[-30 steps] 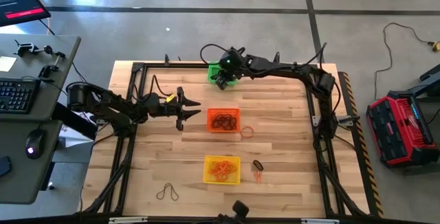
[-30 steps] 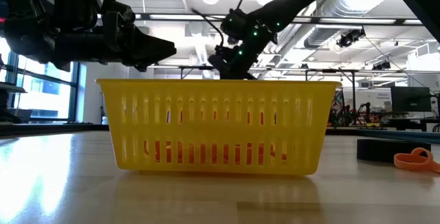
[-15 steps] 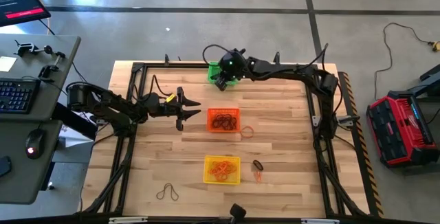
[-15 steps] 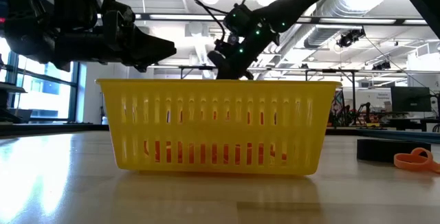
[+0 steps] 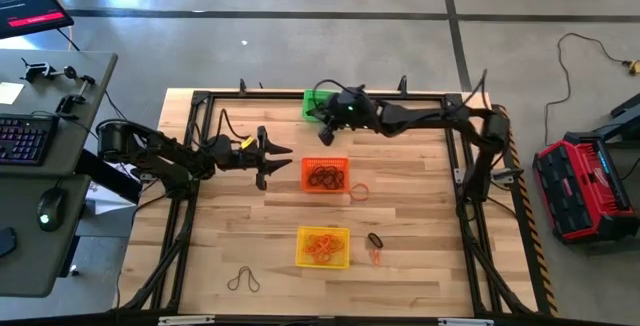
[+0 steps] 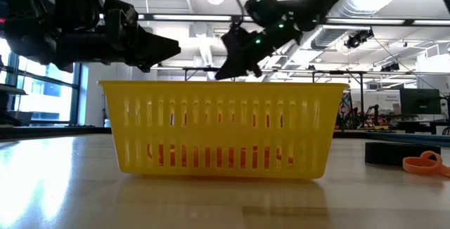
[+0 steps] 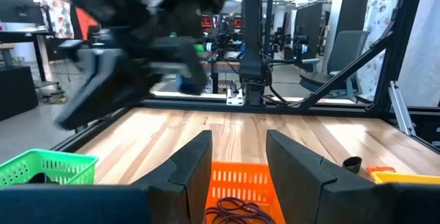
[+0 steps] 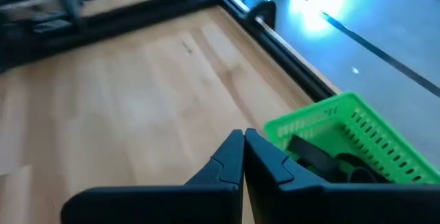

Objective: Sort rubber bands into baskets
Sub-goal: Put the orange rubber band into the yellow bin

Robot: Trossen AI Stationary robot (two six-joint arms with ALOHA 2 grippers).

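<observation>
The green basket (image 5: 316, 99) stands at the table's far edge and holds short black rubber bands (image 8: 323, 159). The orange basket (image 5: 325, 174) holds dark bands (image 7: 234, 207), and the yellow basket (image 5: 323, 246) holds orange ones. Loose bands lie on the wood: an orange loop (image 5: 358, 192), a thick black one (image 5: 375, 239), another orange one (image 5: 375, 256) and thin dark ones (image 5: 245, 281). My right gripper (image 8: 244, 147) is shut with nothing between its fingers, beside the green basket's near side (image 5: 324, 126). My left gripper (image 5: 280, 161) waits open, level, left of the orange basket.
A black metal frame (image 5: 200, 101) runs along the table's edges. A desk with a keyboard (image 5: 25, 136) and a mouse stands left of the table. A red case (image 5: 580, 186) lies on the floor at the right. Thin dark bands lie on the wood between the yellow basket and the left edge.
My right gripper has drawn back from over the green basket toward the table's near and right side and has tipped up to a flatter slant. It has stayed shut. My left arm has kept still.
</observation>
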